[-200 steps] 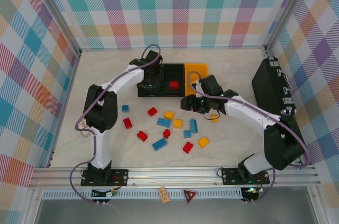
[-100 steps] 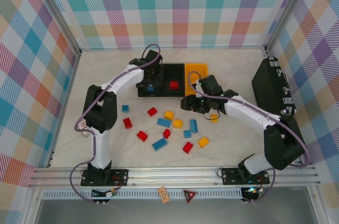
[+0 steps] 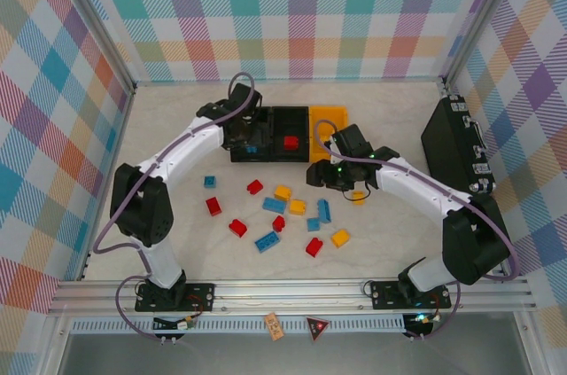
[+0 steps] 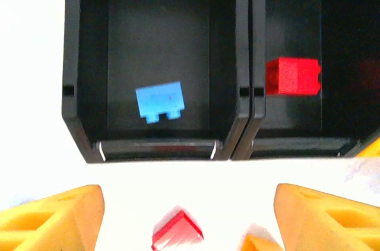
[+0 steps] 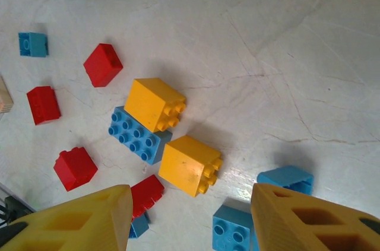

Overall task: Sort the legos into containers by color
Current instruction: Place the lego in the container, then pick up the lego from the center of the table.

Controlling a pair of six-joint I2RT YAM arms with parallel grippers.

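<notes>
Top external: left arm (image 3: 182, 145) has swung leftward; blue brick (image 4: 159, 101) lies in black bin (image 4: 76, 55); both jaws released.

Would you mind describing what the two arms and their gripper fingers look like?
Both the left arm and right arm have white links joined by black joints, on black base plates. A purple cable loops along each. The fingers are yellow-orange wedges with recessed pockets.
</notes>
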